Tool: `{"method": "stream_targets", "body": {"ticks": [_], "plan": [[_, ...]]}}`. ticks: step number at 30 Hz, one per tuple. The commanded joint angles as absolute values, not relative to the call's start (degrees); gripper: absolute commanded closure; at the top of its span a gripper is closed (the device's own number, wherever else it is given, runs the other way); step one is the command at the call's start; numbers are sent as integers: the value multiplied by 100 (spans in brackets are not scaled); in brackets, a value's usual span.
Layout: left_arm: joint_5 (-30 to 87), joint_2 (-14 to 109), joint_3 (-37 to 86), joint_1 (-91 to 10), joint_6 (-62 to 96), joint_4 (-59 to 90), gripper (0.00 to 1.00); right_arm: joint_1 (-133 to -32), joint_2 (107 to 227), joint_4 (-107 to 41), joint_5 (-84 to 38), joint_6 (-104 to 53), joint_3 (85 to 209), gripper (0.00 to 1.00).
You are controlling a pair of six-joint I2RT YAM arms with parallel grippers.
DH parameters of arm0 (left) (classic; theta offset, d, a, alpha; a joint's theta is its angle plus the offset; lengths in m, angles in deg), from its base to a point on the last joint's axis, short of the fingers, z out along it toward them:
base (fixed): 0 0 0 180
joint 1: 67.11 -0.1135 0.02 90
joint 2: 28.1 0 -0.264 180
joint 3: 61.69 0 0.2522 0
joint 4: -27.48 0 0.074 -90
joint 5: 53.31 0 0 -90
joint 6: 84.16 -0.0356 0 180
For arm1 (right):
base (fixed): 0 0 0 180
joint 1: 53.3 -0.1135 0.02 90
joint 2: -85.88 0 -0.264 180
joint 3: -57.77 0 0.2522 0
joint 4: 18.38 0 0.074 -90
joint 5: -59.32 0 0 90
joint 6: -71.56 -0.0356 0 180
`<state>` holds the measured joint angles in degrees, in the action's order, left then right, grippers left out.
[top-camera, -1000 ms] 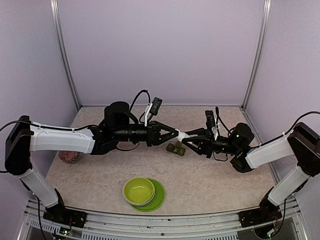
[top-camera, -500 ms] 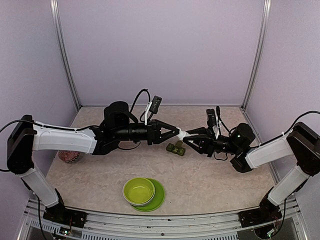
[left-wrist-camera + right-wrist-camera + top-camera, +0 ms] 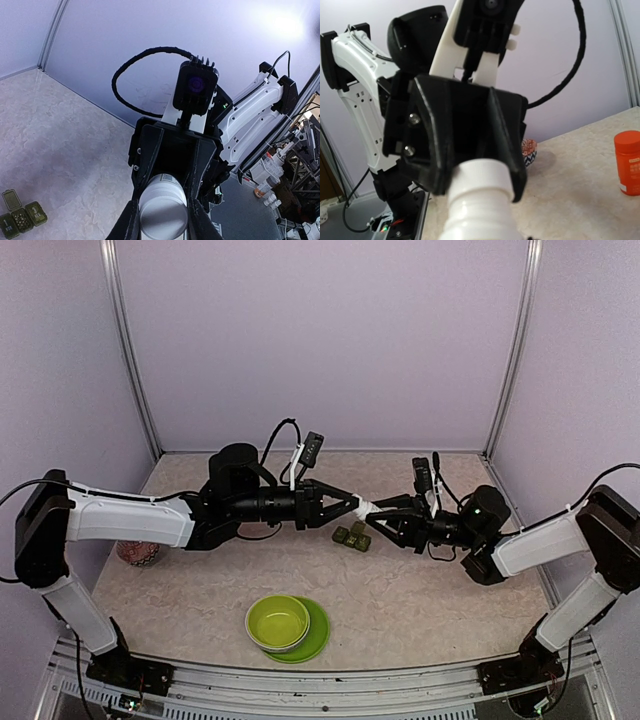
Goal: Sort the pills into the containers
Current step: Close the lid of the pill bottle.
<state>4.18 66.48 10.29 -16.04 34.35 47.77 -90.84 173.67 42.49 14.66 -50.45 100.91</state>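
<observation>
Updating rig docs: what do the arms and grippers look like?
Left arm, right arm: white shells, black joints. Left gripper, right gripper: black, tapered jaws, each carrying a black camera on a white bracket, looping black cable.

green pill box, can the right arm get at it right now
Probably not yet: the right gripper is shut on the white bottle, which the left gripper grips too. The pill box lies close by, unblocked, so only that hold is in the way.
</observation>
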Motion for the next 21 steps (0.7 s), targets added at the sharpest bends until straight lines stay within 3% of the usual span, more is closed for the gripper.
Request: {"method": "stream_targets", "body": {"ticks": [1, 13, 21], "plan": [[485, 6764, 951, -1560, 3496, 4431, 76, -9180, 17106, 4559, 1546, -4947, 10208, 81], [84, 6811, 845, -1597, 3741, 4821, 80, -9119, 17302, 5336, 1862, -5545, 10183, 81], [-24, 6893, 947, -1595, 3672, 4664, 71, -9127, 17393, 5060, 1872, -5455, 10275, 80]]}}
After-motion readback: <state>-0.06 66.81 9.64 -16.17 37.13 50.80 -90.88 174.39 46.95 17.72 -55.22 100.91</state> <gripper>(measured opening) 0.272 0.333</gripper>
